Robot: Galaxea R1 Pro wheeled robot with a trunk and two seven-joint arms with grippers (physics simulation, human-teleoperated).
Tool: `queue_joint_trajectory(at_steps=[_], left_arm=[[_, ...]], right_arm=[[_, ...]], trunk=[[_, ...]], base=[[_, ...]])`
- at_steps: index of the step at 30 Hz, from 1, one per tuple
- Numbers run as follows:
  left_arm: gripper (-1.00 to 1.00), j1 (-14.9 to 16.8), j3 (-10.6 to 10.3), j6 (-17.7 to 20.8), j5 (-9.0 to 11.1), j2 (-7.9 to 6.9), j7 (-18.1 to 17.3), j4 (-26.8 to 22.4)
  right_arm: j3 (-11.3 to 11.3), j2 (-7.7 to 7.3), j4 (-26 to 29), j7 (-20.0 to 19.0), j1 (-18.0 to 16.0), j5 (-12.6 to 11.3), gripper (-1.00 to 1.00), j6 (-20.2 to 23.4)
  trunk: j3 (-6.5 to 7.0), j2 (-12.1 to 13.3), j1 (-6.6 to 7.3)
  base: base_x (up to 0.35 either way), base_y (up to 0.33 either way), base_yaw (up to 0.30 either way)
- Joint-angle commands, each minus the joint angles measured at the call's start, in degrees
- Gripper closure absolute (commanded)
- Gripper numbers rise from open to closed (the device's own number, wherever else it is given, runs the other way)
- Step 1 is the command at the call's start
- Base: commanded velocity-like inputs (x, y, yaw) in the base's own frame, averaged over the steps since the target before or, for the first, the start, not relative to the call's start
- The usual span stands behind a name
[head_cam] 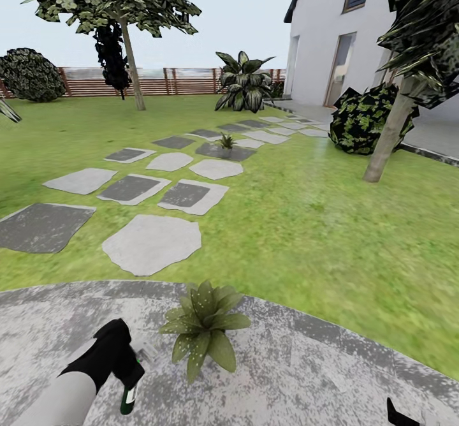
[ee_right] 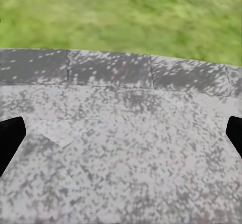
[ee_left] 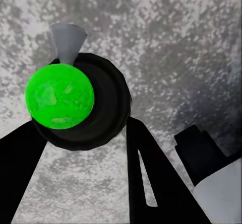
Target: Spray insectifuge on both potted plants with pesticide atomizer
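I've got the left end effector (head_cam: 127, 375) at near left over the patio (head_cam: 306, 362), clenched on the pesticide atomizer (head_cam: 131, 393); wrist cam shows its dark body w/ green mark (ee_left: 59, 97) between both fingers (ee_left: 151, 183), pale nozzle (ee_left: 67, 40) pointing away. Just right of it sits the near potted plant (head_cam: 204, 329) on the patio. Far potted plant (head_cam: 225, 140) is mid-lawn on a dark stepping slab (head_cam: 224, 152), fence (head_cam: 159, 80) beyond. Right end effector (head_cam: 401, 413) at near right corner: fingertips (ee_right: 10, 138) wide apart, released, nothing between them, patio edge & grass (ee_right: 121, 17) ahead.
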State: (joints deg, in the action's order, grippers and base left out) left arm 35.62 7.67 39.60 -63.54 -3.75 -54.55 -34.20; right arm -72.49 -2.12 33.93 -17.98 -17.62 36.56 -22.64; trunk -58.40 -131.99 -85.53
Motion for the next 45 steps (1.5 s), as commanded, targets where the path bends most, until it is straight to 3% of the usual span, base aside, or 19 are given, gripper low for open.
queue_joint_trajectory(at_steps=[1, 4, 6, 10, 11, 24, 39, 45], left_arm=[[1.00, 0.00, 1.63, 0.26, 0.06, 0.00, -0.32, -0.07], [1.00, -0.02, 6.56, 0.11, 0.49, 0.06, -0.22, -0.05], [1.00, -0.03, 8.44, 0.00, 0.54, 0.26, -0.15, -0.56], [1.00, -0.03, 10.16, 0.15, 0.57, 0.37, -0.18, -1.02], [1.00, -0.03, 12.56, 0.16, 0.56, 0.49, -0.12, -1.05], [1.00, -0.03, 12.80, 0.01, 0.70, 0.94, 1.46, -0.96], [1.00, -0.03, 12.80, -0.05, 0.79, 1.17, 1.46, -0.96], [1.00, -0.03, 12.80, -0.05, 0.79, 1.20, 1.46, -0.96]], right_arm=[[-0.47, 0.01, -0.06, -0.48, -0.10, 0.35, -1.00, -0.29], [-0.46, 0.01, -0.16, -0.48, -0.12, 0.29, -1.00, -0.29], [-0.40, 0.06, -0.14, -0.48, -0.11, 0.27, -1.00, -0.25], [-0.37, 0.10, -0.06, -0.48, -0.10, 0.26, -1.00, -0.24], [-0.40, 0.07, 0.12, -0.48, -0.11, 0.26, -1.00, -0.80], [-0.46, 0.01, -0.39, -0.48, -0.10, 0.44, -1.00, -2.44], [-0.46, 0.01, -1.05, -0.48, -0.10, 0.44, -1.00, -2.46], [-0.46, 0.01, -1.06, -0.48, -0.09, 0.44, -1.00, -2.48]], trunk=[[-0.06, -0.02, 0.01], [-0.18, -0.02, 0.01], [-0.26, -0.02, 0.01], [-0.39, -0.02, 0.01], [-0.39, -0.02, 0.01], [-0.39, -0.02, 0.01], [-0.39, -0.02, 0.01], [-0.39, -0.02, 0.01]], base=[[0.000, 0.000, 0.006], [0.000, 0.000, 0.123], [0.000, 0.000, 0.215], [-0.002, -0.009, 0.188], [-0.170, -0.269, 0.005], [-0.081, -0.301, 0.135], [0.127, -0.305, 0.275], [0.060, -0.308, 0.058]])
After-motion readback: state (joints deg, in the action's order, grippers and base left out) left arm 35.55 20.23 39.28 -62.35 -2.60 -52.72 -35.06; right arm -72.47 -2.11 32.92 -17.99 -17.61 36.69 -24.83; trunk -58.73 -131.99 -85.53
